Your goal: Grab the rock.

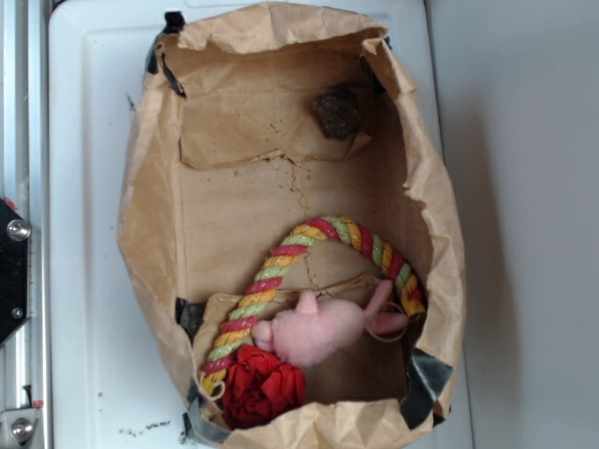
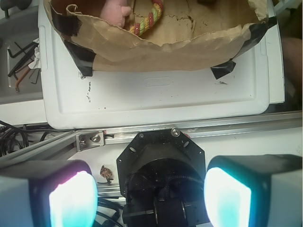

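i see rock [image 1: 336,111] in far corner of paper bag [image 1: 150,215]; gripper [image 2: 150,196] jaws spread, empty, outside bag; must clear rim, descend centred.

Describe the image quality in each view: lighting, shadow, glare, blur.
Exterior view: soft, even light, slightly blurry overall; the rock sits in shade under the paper bag rim, its texture barely resolved. Wrist view: the gripper fingers are close, out of focus and glow cyan-white, overexposed; the white tray is bright but sharp, with straight rails bowed by lens distortion.
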Robot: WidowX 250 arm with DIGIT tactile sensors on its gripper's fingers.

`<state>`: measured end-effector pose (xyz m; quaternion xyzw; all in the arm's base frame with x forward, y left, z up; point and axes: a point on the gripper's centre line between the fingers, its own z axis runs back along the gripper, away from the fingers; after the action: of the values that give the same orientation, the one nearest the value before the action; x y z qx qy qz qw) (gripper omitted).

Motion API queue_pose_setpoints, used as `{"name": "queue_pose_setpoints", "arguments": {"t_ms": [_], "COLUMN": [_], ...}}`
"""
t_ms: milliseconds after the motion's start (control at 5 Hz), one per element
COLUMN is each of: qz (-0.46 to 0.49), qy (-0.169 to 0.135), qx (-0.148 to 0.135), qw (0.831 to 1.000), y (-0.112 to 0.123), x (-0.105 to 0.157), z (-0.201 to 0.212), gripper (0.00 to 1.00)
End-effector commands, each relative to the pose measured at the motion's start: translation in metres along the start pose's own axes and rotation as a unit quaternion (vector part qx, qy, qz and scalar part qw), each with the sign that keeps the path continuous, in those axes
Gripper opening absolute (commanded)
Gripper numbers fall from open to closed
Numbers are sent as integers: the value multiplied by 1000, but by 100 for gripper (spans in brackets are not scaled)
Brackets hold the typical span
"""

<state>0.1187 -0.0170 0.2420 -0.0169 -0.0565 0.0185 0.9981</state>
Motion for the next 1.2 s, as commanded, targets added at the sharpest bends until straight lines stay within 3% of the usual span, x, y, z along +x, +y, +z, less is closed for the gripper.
{"name": "queue_pose_setpoints", "arguments": {"t_ms": [0, 400, 600, 800, 1000], "qz": [0, 67, 100, 148, 162], "qy": [0, -59, -90, -151, -182], "qx": [0, 40, 36, 18, -5], "qw": [1000, 995, 990, 977, 970], "y": [0, -4, 2, 11, 18], "x": [0, 75, 98, 122, 144], "z": [0, -22, -26, -36, -52], "gripper": [100, 100, 100, 100, 100]}}
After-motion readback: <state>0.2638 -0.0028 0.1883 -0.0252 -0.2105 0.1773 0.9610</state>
